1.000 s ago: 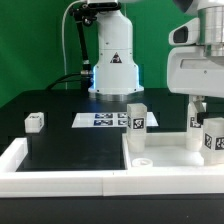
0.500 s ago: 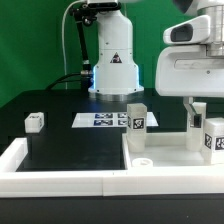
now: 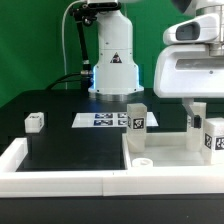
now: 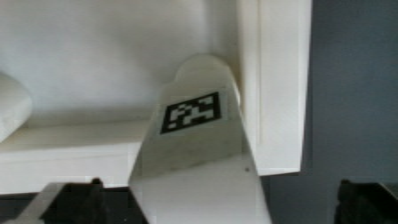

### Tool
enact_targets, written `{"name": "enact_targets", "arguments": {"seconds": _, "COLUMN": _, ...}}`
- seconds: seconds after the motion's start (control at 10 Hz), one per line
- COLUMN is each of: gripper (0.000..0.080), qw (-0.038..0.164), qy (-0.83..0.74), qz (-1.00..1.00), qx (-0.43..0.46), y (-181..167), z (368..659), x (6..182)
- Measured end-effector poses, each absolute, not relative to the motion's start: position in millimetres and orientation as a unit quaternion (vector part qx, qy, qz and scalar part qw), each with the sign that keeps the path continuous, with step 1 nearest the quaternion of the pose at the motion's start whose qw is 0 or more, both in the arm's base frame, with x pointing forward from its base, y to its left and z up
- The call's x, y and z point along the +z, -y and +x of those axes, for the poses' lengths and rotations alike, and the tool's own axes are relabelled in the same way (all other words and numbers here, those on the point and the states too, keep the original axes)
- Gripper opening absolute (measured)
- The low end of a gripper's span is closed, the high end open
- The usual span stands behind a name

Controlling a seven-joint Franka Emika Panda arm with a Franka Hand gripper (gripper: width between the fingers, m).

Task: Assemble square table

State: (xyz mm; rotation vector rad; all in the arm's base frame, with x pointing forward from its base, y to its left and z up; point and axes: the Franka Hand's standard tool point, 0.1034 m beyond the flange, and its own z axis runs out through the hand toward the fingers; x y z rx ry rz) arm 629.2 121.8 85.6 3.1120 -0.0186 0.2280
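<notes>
- Since the end effector (image 4: pixel 217 203) hangs with its jaws fully apart and nothing in them, I read this step as turning back to regrip a leg and screw it in. Don't close until a finger sits on each side.
- The target leg (image 4: pixel 189 150) stands upright between the fingertips in the wrist view, tag up. It looks slightly off the midline, so centre over it before closing.
- Close at this height. The leg is tall and narrow, and a sideways nudge could tip it.
- In the exterior view two legs stand close together under the end effector, the rear leg (image 3: pixel 197 125) and the tagged leg (image 3: pixel 213 138). I can't tell which is the target, and a finger may clip the other.
- The square table slab (image 3: pixel 175 160) lies flat at the exterior view's right, against the border rail (image 3: pixel 60 182). Whether those legs stand on it or just beside it is unclear.
- The corner leg (image 3: pixel 136 116) is upright at the slab's far corner. The stray leg (image 3: pixel 35 122) sits well apart on the tabletop (image 3: pixel 70 150).
- The marker board (image 3: pixel 100 120) is out of the path.
</notes>
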Motion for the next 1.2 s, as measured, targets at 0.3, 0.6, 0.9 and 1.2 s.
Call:
{"name": "enact_targets", "arguments": {"seconds": 0.3, "gripper": 0.0525, "qw": 0.016, "qy": -0.023, "qz": 0.997, "qx": 0.073, "y": -118.6, "z": 629.8, "x": 85.6}}
{"name": "enact_targets", "arguments": {"seconds": 0.6, "gripper": 0.0290, "qw": 0.016, "qy": -0.018, "qz": 0.997, "qx": 0.073, "y": -118.5, "z": 629.8, "x": 85.6}}
{"name": "enact_targets", "arguments": {"seconds": 0.9, "gripper": 0.0291, "qw": 0.011, "qy": 0.033, "qz": 0.997, "qx": 0.073, "y": -118.5, "z": 629.8, "x": 85.5}}
{"name": "enact_targets", "arguments": {"seconds": 1.2, "gripper": 0.0291, "qw": -0.002, "qy": 0.191, "qz": 0.979, "qx": 0.073, "y": -115.4, "z": 629.5, "x": 84.6}}
